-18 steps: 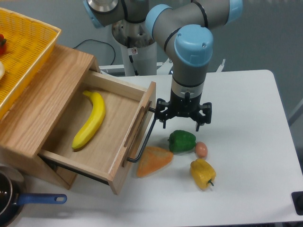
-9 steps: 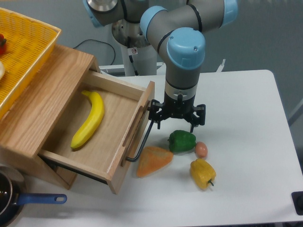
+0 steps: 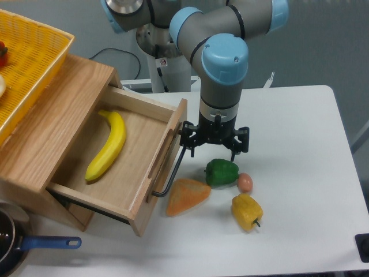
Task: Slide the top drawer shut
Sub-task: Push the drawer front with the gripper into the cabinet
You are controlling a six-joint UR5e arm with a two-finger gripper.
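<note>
**Listener:** Which step was I hearing about?

**Operator:** I had the push in hand. The top drawer stood pulled well out of the wooden cabinet on the left side of the white table, with a banana lying inside it. I judged the closing barely begun, since most of the drawer's floor was on show.

**Listener:** Where was the gripper?

**Operator:** The gripper hung pointing straight down, just right of the drawer's front panel, at the far end of the black bar handle. Its fingers were spread wide apart and held nothing. The left finger looked to be touching the handle or the panel's edge; I could not tell which from that angle.

**Listener:** What did the next move call for?

**Operator:** As I read it, a steady push to the left and away, along the drawer's own line, so it ran straight into the cabinet. Just near of the gripper lay a green pepper, an egg, a yellow pepper and an orange wedge, so I wanted the arm kept at that height to clear them.
</note>
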